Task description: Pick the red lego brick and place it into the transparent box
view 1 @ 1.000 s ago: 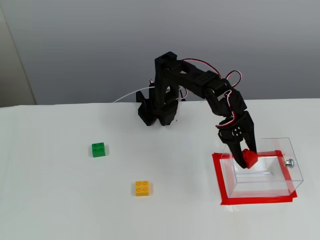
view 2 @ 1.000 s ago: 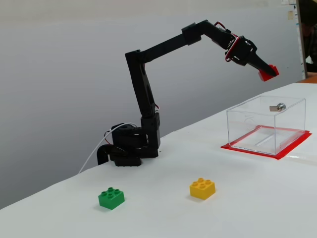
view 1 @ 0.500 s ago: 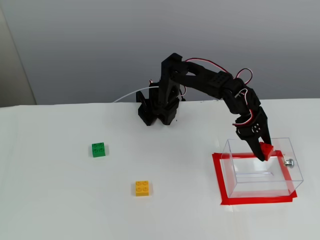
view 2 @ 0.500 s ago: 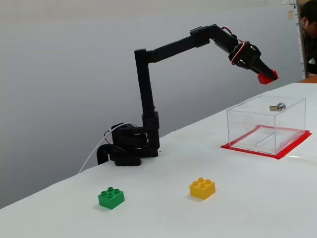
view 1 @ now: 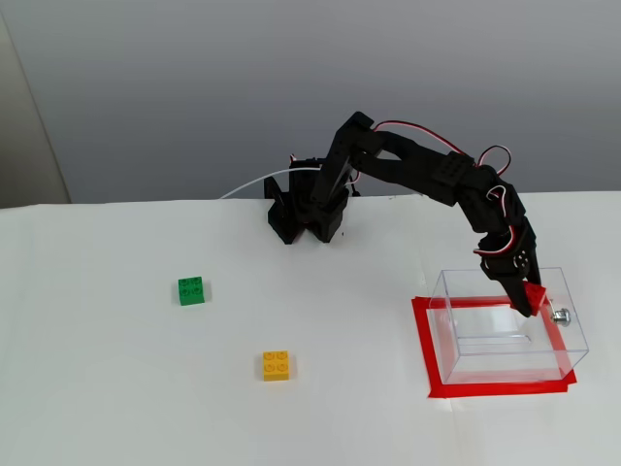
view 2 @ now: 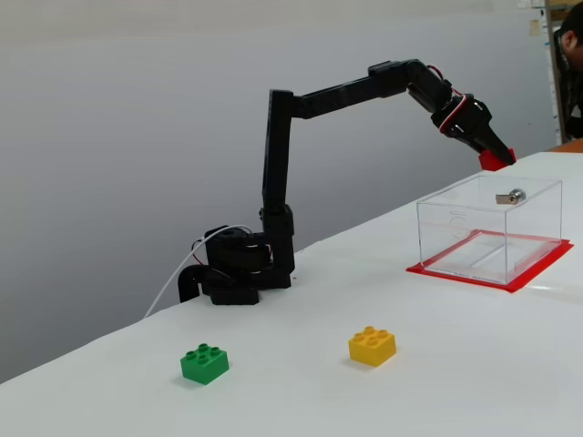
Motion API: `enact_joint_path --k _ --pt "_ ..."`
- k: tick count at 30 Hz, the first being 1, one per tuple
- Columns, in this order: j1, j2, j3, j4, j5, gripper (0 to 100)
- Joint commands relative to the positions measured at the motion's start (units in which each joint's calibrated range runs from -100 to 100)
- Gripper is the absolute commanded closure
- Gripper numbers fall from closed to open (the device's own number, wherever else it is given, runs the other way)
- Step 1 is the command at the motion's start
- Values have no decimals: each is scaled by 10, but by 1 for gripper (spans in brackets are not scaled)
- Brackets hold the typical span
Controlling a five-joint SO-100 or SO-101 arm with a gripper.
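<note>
The red lego brick [view 1: 534,297] [view 2: 496,160] is held at the tip of my gripper [view 1: 529,299] [view 2: 494,158], which is shut on it. In both fixed views the arm reaches out over the transparent box [view 1: 505,330] [view 2: 487,229]. The side fixed view shows the brick hanging in the air above the box's open top, near its far edge. The box stands on a red tape frame [view 1: 495,388] [view 2: 492,279], with a small metal knob [view 1: 560,315] [view 2: 513,196] on one wall.
A green brick [view 1: 191,290] [view 2: 204,362] and a yellow brick [view 1: 276,365] [view 2: 372,346] lie on the white table, well away from the box. The arm's black base [view 1: 303,214] [view 2: 235,269] sits at the table's back edge with a white cable.
The arm has stretched further out, carrying the red brick from the box's near left side across to above its far right side, and slightly lower.
</note>
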Motion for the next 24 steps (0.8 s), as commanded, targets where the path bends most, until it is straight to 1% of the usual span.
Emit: enact_joint_path --k 1,15,17,20,21,24 --pt "4 -2 -9 4 -3 88" --pt "-4 -2 22 12 -2 87" --pt "-5 -3 24 12 -2 82" --pt "-5 -3 25 12 -2 71" --pt "-5 -2 25 12 -2 69" --pt "-5 -2 25 12 0 68"
